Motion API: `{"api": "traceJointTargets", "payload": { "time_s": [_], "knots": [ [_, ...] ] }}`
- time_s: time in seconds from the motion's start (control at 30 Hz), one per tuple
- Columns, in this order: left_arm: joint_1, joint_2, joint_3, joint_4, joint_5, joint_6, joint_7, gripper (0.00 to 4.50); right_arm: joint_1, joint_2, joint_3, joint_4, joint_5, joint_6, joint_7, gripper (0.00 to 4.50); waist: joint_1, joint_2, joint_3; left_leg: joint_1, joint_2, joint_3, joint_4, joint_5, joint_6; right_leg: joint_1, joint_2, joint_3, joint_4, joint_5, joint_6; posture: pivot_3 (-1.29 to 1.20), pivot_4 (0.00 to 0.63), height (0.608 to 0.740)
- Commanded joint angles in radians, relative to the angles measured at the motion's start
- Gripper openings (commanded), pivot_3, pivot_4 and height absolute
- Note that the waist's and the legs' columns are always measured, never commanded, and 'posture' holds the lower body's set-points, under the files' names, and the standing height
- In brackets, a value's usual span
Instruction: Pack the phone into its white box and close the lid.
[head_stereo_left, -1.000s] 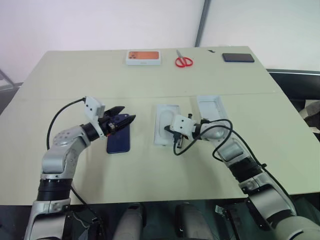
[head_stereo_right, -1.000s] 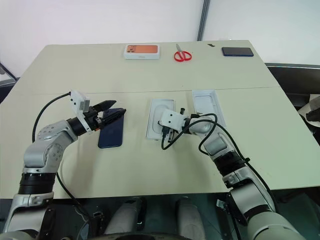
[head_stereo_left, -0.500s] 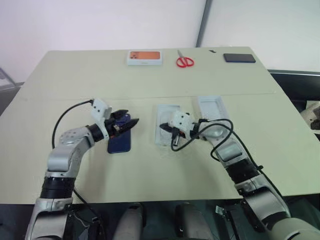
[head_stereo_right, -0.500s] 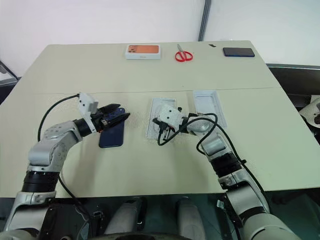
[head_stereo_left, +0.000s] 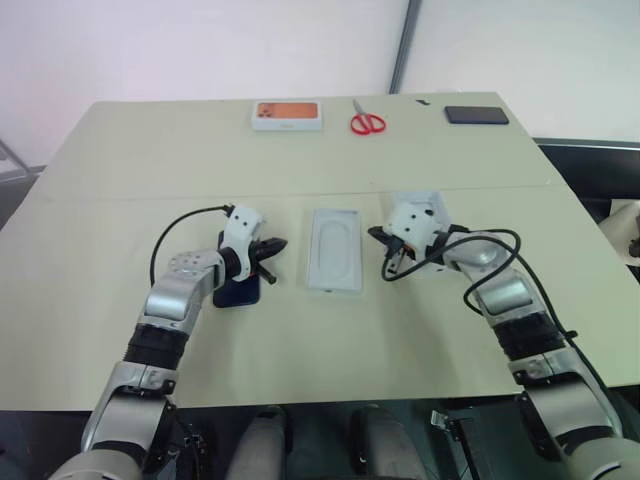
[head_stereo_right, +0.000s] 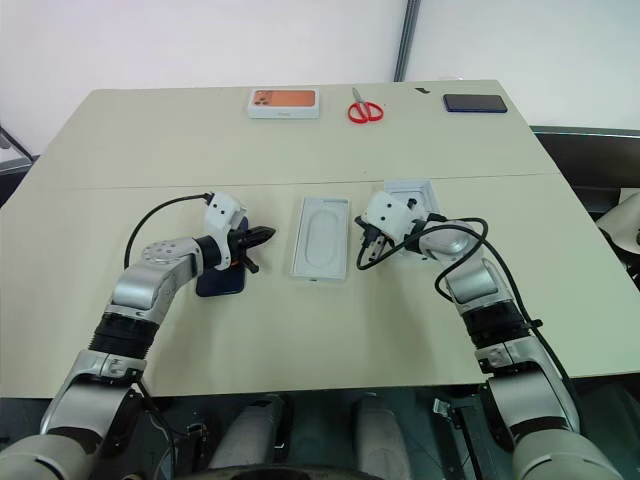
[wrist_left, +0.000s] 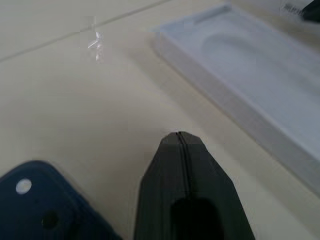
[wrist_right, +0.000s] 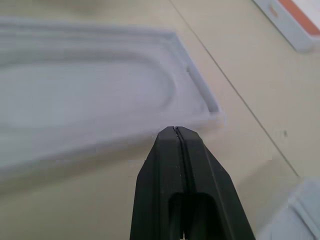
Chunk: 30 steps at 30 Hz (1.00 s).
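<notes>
Both arms reach forward with elbows bent outward, forearms angling in toward each other. The left gripper (head_stereo_left: 272, 250) points forward and to the right, its two black fingers pressed together at the tips (nothing between them). The right gripper (head_stereo_right: 363, 252) points forward and to the left, tilted slightly downward, fingers likewise closed flush and empty.

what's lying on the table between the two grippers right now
The flat white insert with an oval recess, seen in the left eye view, between the left gripper and right gripper.
</notes>
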Motion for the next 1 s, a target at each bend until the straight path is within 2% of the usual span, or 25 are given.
{"api": "traceJointTargets", "payload": {
  "time_s": [0.03, 0.3, 0.5, 0.6, 0.8, 1.0],
  "knots": [
    [-0.022, 0.003, -0.007, -0.016, 0.025, -0.016, -0.007, 0.03, 0.008, 0.003, -0.007, -0.046, -0.003, -0.015, -0.014, 0.00, 0.002, 0.000, 0.000, 0.000, 0.000, 0.000, 0.000, 0.000, 0.000, 0.000, 0.000, 0.000, 0.000, 0.000, 0.000, 0.00, 0.150, 0.740],
    [-0.058, -0.003, -0.072, -0.005, 0.023, 0.069, -0.106, 0.03, 0.013, -0.010, 0.026, -0.020, -0.048, -0.032, -0.016, 0.00, 0.006, 0.000, 0.000, 0.000, 0.000, 0.000, 0.001, 0.000, 0.000, 0.001, 0.000, 0.000, 0.000, 0.000, 0.000, 0.00, 0.150, 0.740],
    [-0.123, -0.035, -0.093, 0.037, 0.015, 0.078, -0.171, 0.03, 0.031, -0.004, 0.025, -0.060, 0.004, -0.033, 0.048, 0.00, 0.006, 0.000, 0.000, 0.000, -0.001, 0.000, 0.001, 0.000, 0.000, 0.001, 0.000, 0.000, 0.000, 0.000, 0.000, 0.00, 0.150, 0.740],
    [-0.121, -0.038, -0.122, -0.006, -0.005, 0.118, -0.240, 0.03, 0.058, -0.019, 0.017, -0.108, 0.035, -0.012, 0.095, 0.00, 0.005, 0.000, 0.000, 0.000, -0.001, 0.000, 0.001, 0.000, 0.000, 0.001, 0.000, 0.000, 0.000, 0.000, 0.000, 0.00, 0.150, 0.740],
    [-0.112, -0.046, -0.119, -0.008, 0.018, 0.105, -0.231, 0.03, 0.085, -0.033, 0.013, -0.130, 0.033, 0.000, 0.094, 0.00, 0.003, 0.000, 0.000, 0.000, 0.000, 0.000, 0.001, 0.000, 0.000, 0.001, 0.000, 0.000, 0.000, 0.000, 0.000, 0.00, 0.150, 0.740],
    [-0.081, -0.025, -0.104, -0.081, -0.021, 0.157, -0.262, 0.03, 0.130, -0.054, 0.010, -0.207, 0.068, 0.027, 0.150, 0.00, 0.005, 0.000, 0.000, 0.000, 0.000, 0.000, 0.001, 0.000, 0.000, 0.001, 0.000, 0.000, 0.000, 0.000, 0.000, 0.00, 0.150, 0.740]
  ]
}}
